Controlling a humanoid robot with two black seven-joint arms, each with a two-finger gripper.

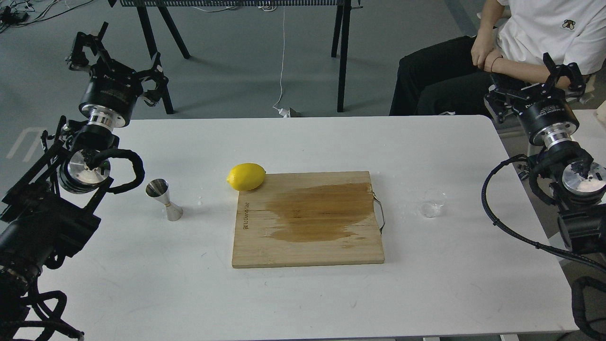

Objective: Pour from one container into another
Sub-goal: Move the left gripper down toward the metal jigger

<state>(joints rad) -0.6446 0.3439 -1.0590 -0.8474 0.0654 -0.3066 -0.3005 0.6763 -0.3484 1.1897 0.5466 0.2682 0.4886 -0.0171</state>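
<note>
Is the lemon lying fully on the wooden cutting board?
No. The lemon rests at the far left corner of the cutting board, on the board but jutting out past the board's edge.

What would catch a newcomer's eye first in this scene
The bright yellow lemon stands out first, resting at the back left corner of the wooden cutting board, which carries a large dark wet stain. A metal jigger stands left of the board, and a small clear glass cup sits to its right.
</note>
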